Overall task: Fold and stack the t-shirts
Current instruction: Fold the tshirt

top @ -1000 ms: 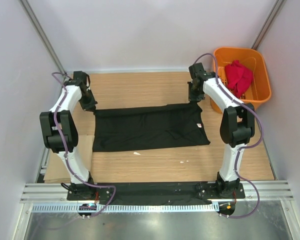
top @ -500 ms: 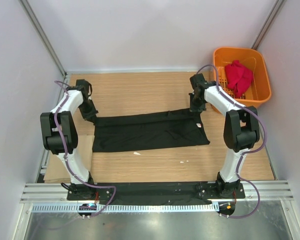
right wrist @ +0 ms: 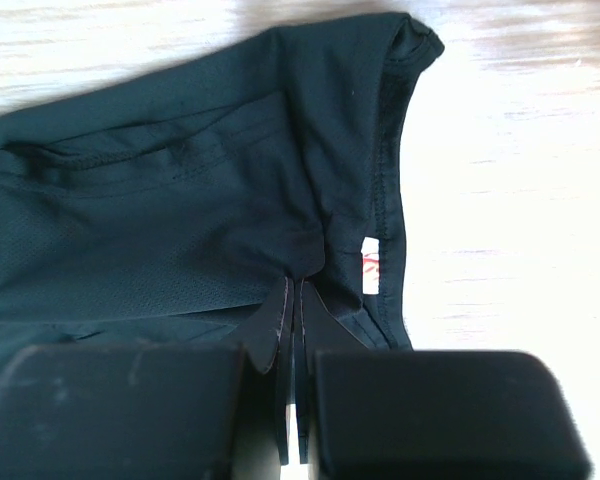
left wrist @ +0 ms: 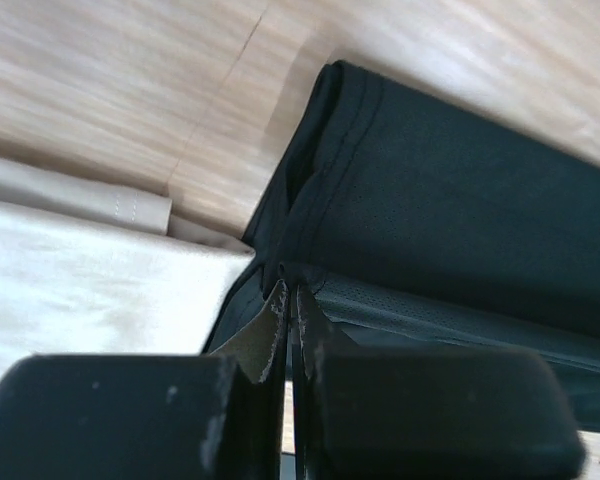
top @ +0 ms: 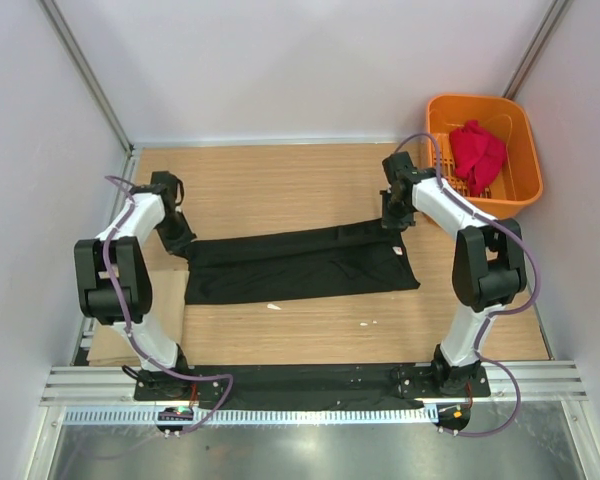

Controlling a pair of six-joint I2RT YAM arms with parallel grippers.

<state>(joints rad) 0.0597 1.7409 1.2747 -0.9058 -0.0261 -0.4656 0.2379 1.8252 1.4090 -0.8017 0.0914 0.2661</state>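
The black t-shirt [top: 300,265] lies across the middle of the wooden table as a long strip, its far edge folded toward the near side. My left gripper [top: 180,240] is shut on the shirt's far left corner [left wrist: 310,180], pinching cloth between its fingertips [left wrist: 276,300]. My right gripper [top: 398,218] is shut on the shirt's far right corner [right wrist: 310,180], beside a small white label [right wrist: 370,265]. The red t-shirt [top: 476,152] lies crumpled in the orange basket [top: 520,190] at the back right.
A folded beige t-shirt lies beside the shirt's left end and shows in the left wrist view [left wrist: 80,290]. Small white scraps [top: 273,307] lie on the table near the shirt's front edge. White walls stand close on both sides.
Both grippers have drawn the shirt's far edge toward the near side, so the black strip is narrower. Both arms have swung nearer along with it.
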